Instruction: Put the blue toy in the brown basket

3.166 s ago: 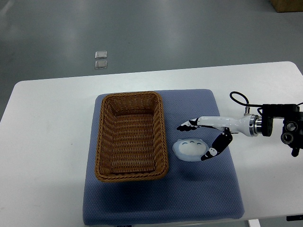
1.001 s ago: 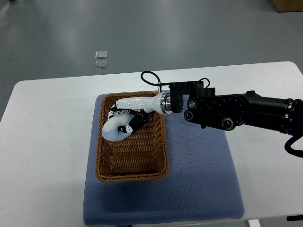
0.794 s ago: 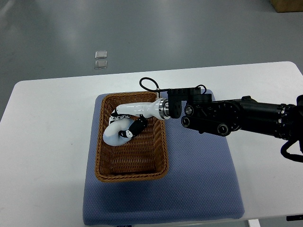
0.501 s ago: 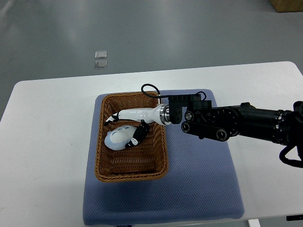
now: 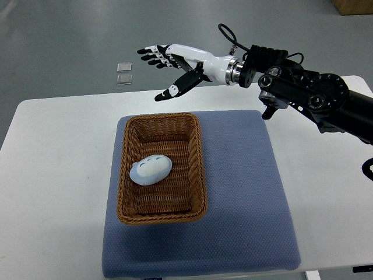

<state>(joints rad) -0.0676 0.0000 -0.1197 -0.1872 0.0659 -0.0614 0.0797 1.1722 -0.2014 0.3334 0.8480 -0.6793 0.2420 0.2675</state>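
Note:
The blue toy (image 5: 150, 169), a pale blue-white oval, lies inside the brown wicker basket (image 5: 196, 175), left of its middle. The basket stands on a blue mat (image 5: 245, 204). My right hand (image 5: 164, 65) is open with fingers spread and holds nothing. It is raised high, beyond the basket's far rim and over the table's far edge. Its dark arm (image 5: 309, 96) comes in from the right edge. The left arm is not in view.
The white table (image 5: 52, 175) carries the blue mat. Two small clear squares (image 5: 124, 73) lie on the grey floor beyond the table. A brown box corner (image 5: 354, 6) shows at the top right.
My right hand has let go of the blue toy in the basket, opened, and lifted up and away past the basket's far rim. The toy now lies still in the basket.

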